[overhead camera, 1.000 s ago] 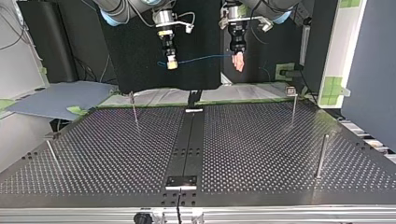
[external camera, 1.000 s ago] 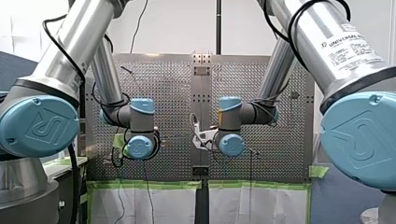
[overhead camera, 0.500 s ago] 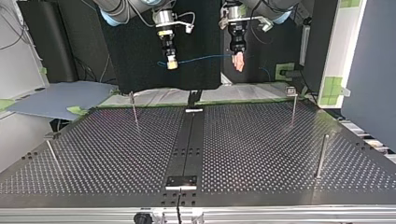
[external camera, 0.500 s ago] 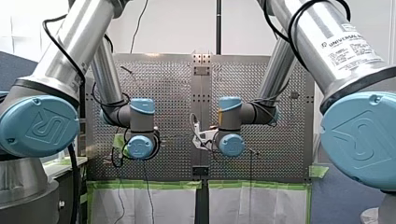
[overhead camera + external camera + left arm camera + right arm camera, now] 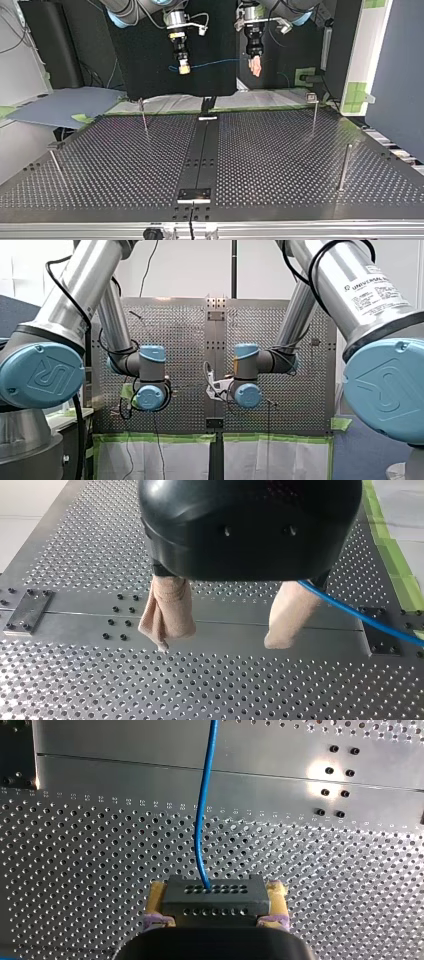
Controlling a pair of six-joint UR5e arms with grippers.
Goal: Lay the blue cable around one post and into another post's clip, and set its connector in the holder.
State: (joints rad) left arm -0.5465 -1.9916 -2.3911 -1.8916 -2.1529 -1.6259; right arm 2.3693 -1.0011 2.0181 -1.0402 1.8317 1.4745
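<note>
"High above the table (image 5: 280,150), in the top view, what hangs between the two arms?" asks the student.

"The blue cable (image 5: 215,63). It is a shallow line in the air from my right gripper (image 5: 184,69), at that view's left, to my left gripper (image 5: 255,66), at its right. It is well apart from the four thin posts: far left (image 5: 144,116), far right (image 5: 314,114), near right (image 5: 345,167) and near left (image 5: 56,167)."

"How do my right gripper's jaws stand?"

"Right wrist view: narrow, closed on the connector (image 5: 212,906). This is a dark block with two rows of small holes, and the yellow pads (image 5: 158,895) grip it at its two ends. The cable leaves the middle of the block's upper face and runs straight ahead of the gripper. There it passes above the smooth centre strip (image 5: 125,775) of the table."

"And my left gripper's?"

"Left wrist view: wide. The two beige pads (image 5: 167,611) hang apart, with bare table showing between them. The cable comes out just beside one pad, on its outer side, and runs away to the side above the table. Whether it touches that pad cannot be told."

"What does the front view add?"

"Only the wrists. My left arm (image 5: 150,375) is at left and my right arm (image 5: 247,372) at right, level with each other on either side of the centre strip. They hide both grippers."
</note>
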